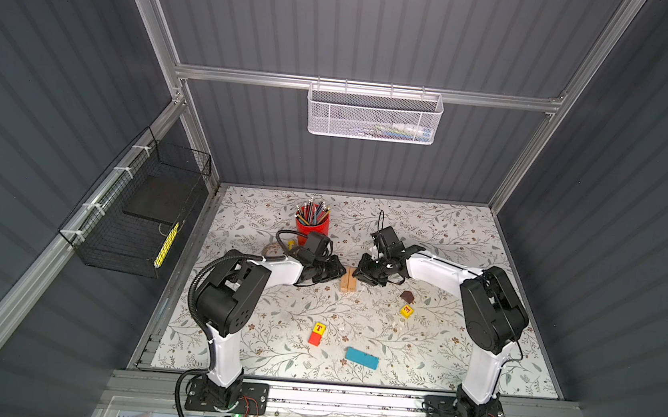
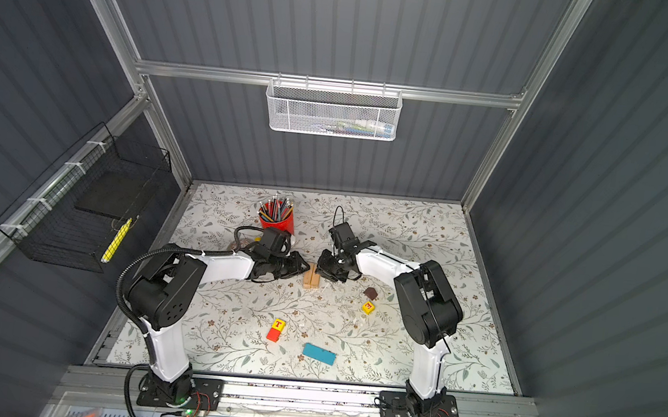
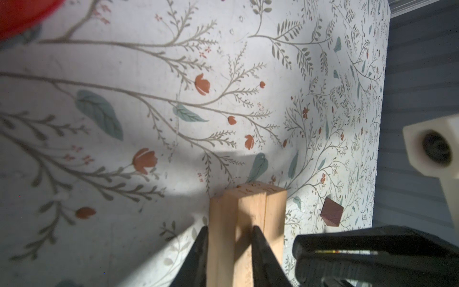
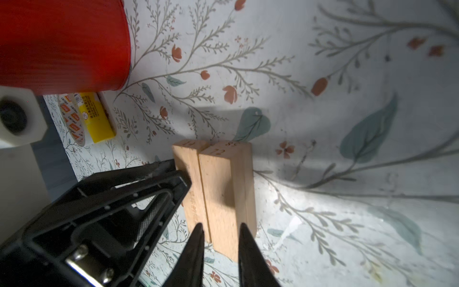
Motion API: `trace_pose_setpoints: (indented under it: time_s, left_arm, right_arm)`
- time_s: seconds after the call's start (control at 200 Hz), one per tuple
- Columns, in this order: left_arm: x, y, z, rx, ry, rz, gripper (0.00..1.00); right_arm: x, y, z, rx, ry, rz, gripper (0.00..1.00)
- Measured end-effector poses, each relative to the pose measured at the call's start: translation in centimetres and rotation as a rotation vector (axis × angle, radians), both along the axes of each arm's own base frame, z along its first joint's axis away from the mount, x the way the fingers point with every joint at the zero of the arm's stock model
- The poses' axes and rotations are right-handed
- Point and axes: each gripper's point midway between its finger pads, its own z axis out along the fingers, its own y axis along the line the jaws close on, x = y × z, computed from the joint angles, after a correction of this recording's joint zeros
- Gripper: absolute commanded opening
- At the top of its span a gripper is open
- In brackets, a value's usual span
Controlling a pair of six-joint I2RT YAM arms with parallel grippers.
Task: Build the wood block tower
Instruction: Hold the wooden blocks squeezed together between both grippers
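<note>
Left end effector (image 3: 229, 236) and right end effector (image 4: 219, 233) each pinch the stacked tan planks (image 1: 348, 281) mid-frame; uneven release could skew or topple them

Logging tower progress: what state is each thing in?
Tan planks, packed together in one bundle.
Blue plank, flat, apart.
T cube, touching red cube.
E cube, loose.
Roof piece, loose.
Pencil cup, upright, full.
Left gripper, straddling a plank.
Right gripper, straddling a plank.
</note>
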Motion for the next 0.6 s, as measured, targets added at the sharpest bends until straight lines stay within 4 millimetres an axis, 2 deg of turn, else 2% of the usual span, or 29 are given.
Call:
trace_pose_setpoints:
  time_s: [0.2,0.595]
  left_arm:
    - [-0.1,-0.1,0.4,-0.01,-0.004,-0.002,0.26]
    - [-0.8,-0.2,0.0,-0.019,0.015,-0.02,0.24]
  right_arm:
    - [-1.0,-0.5,-1.1,-0.01,0.035,0.004,0.24]
    - [-1.2,-0.3,-1.2,0.0,0.04,0.007,0.22]
